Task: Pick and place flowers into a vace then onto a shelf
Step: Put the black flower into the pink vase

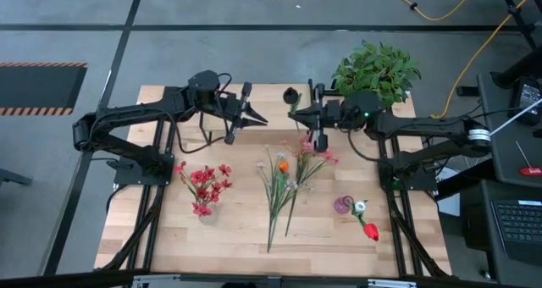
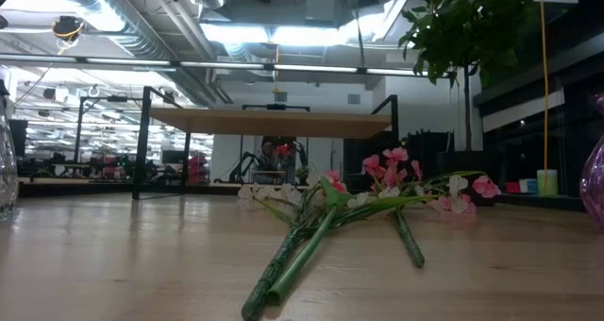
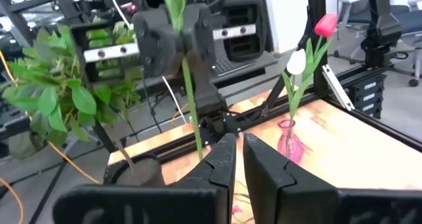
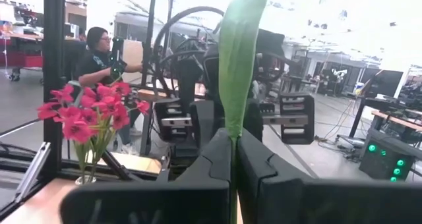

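Green stem (image 4: 241, 59) sits pinched in the closed right gripper (image 1: 294, 112), raised at the table's back edge facing the left gripper (image 1: 257, 116), whose fingers are nearly together and seem to hold nothing; with so thin a grip, I judge it could twist or slip. Two vases count: one (image 1: 207, 210) with red blooms, one (image 1: 342, 206) with tulips. Loose flowers (image 1: 284, 182) lie in one pile between them; the shelf (image 2: 269, 123) is bare.

Stood on grey floor (image 1: 254, 47) crossed by a yellow cable (image 1: 440, 13); lit by ceiling lights (image 2: 283, 33); seated person (image 4: 99, 53) behind.
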`<state>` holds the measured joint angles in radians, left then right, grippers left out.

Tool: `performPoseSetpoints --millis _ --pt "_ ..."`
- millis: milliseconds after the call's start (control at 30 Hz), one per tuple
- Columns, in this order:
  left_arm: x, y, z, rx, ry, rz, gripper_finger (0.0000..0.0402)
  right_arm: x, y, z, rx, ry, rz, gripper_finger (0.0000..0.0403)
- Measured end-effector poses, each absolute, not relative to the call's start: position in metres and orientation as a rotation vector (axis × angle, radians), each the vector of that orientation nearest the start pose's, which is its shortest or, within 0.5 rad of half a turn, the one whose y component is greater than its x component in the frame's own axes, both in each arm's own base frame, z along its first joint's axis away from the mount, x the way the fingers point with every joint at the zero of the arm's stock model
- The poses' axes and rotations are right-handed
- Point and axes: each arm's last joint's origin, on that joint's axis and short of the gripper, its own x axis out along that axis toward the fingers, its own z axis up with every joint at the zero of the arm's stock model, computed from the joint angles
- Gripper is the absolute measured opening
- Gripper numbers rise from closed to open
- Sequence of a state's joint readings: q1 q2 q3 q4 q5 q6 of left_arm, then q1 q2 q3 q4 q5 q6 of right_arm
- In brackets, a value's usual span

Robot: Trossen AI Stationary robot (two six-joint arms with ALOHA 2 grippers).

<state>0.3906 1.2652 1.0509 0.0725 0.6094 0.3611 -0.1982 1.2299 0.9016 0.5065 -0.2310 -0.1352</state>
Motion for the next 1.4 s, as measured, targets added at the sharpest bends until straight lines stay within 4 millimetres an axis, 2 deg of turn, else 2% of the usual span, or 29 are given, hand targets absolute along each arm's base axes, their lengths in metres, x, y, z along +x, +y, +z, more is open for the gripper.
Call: performPoseSetpoints --millis 200,367,800,933,1033,1167,1267,1400 --pt "0.268 0.093 0.346 0.295 0.104 -0.243 0.0019 0.262 -0.044 0.341 -0.17 -0.178 0.027 0.0" --pt "0.267 0.096 0.346 0.329 0.105 -0.233 0.0011 0.234 -0.037 0.334 -0.108 -0.221 0.037 0.0" --pt "0.266 0.1 0.346 0.331 0.105 -0.212 0.0005 0.168 0.002 0.305 -0.023 -0.313 0.122 0.0" --pt "0.266 0.1 0.346 0.323 0.106 -0.21 0.0001 0.156 0.009 0.292 0.027 -0.284 0.078 0.0" --pt "0.266 0.1 0.346 0.323 0.106 -0.209 0.0003 0.148 0.015 0.288 0.036 -0.273 0.123 0.0" --pt "0.266 0.1 0.346 0.324 0.107 -0.207 0.0005 0.14 0.021 0.279 0.037 -0.171 0.167 0.0" --pt "0.266 0.1 0.346 0.322 0.107 -0.207 0.0002 0.134 0.024 0.278 0.057 -0.148 0.191 0.0" --pt "0.266 0.099 0.346 0.32 0.107 -0.209 0.0003 0.125 0.024 0.279 0.053 -0.15 0.125 0.0"
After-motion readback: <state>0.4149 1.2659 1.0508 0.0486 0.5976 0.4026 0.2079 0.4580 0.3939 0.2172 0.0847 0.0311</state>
